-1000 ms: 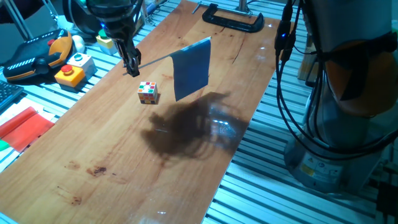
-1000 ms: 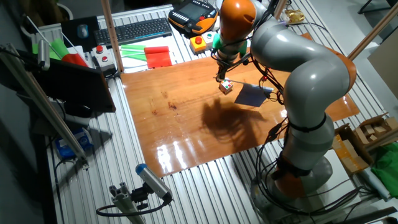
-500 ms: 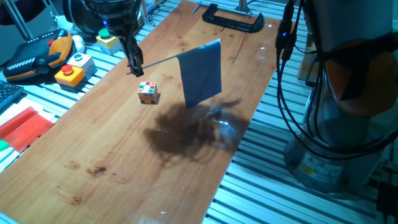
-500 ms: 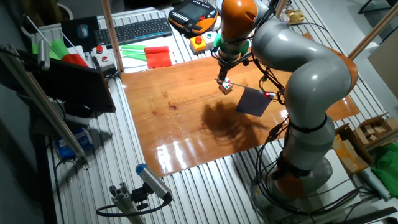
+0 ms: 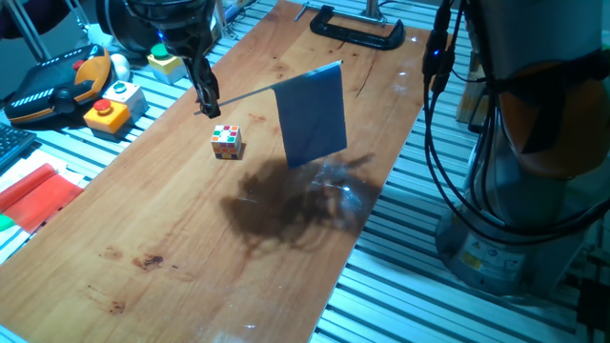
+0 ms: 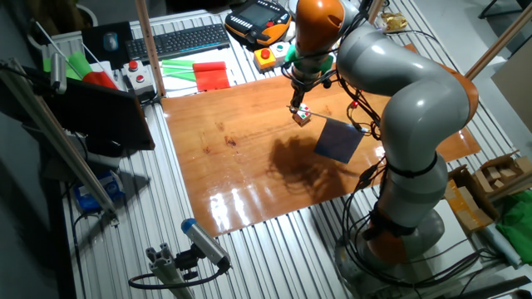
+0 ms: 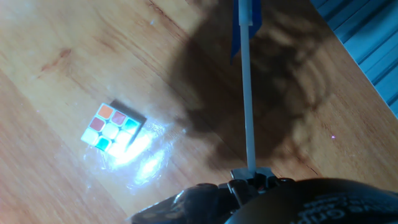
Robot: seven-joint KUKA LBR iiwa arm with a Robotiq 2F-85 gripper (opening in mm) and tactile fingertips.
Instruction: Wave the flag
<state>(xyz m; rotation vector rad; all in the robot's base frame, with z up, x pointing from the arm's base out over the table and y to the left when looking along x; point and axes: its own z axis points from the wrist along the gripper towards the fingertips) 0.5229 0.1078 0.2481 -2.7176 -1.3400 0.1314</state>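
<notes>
The flag [image 5: 313, 114], a royal-blue rectangular cloth on a thin white stick, is airborne above the wooden table [image 5: 172, 229], beside the small multicoloured cube [image 5: 226, 140]. My gripper [image 5: 206, 103] clamps its stick end. I judge pickup complete, the flag held still.

Light came from above and fell hard on the glossy table [image 5: 172, 219], which carried a broad dark shadow under the flag [image 5: 313, 114]. White glare streaked the wood near that shadow in both fixed views. In the hand view a bright reflected patch washed out the table beside the cube [image 7: 111, 127], and the dark claw housing at the bottom edge was blurred.
</notes>
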